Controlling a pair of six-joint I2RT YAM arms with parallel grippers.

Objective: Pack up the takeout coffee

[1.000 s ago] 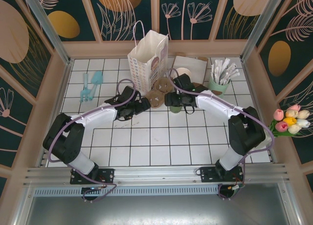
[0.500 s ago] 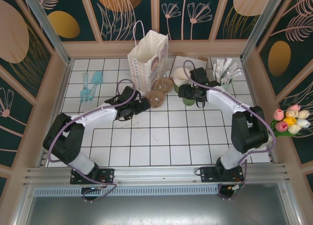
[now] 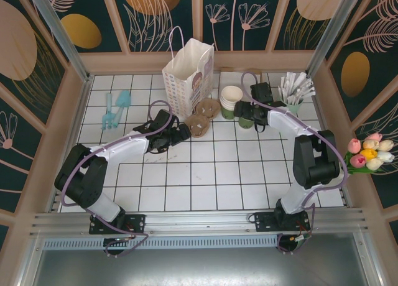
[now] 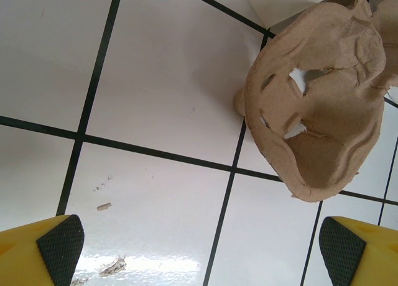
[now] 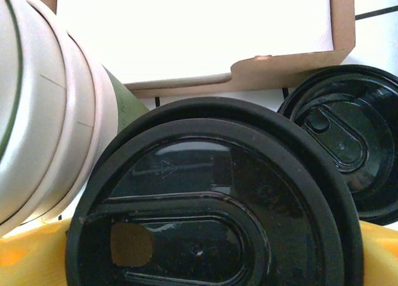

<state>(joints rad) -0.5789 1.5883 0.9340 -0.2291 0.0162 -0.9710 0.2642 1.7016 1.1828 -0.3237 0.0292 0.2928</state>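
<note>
The takeout coffee [image 5: 211,174], a green cup under a round black lid, sits between the yellow fingers of my right gripper [image 5: 205,264], which is shut on it. From above, that gripper [image 3: 249,115] holds the cup [image 3: 246,123] just right of the stack of lidless green cups [image 3: 231,98]. The white paper bag [image 3: 189,74] stands upright at the back, left of the stack. My left gripper [image 4: 199,255] is open with bare tile between its pads, close to the brown pulp cup carrier [image 4: 317,106]. From above, the left gripper [image 3: 180,133] lies left of the carrier [image 3: 202,118].
A loose black lid [image 5: 345,137] lies right of the held cup, in front of a brown cardboard box [image 5: 249,74]. The cup stack [image 5: 43,112] is close on the left. A mint cup of white sachets [image 3: 292,90] stands back right, teal utensils [image 3: 115,109] back left.
My right gripper has carried the lidded cup to the right and back, from beside the carrier to next to the cup stack. The left arm has not moved.
</note>
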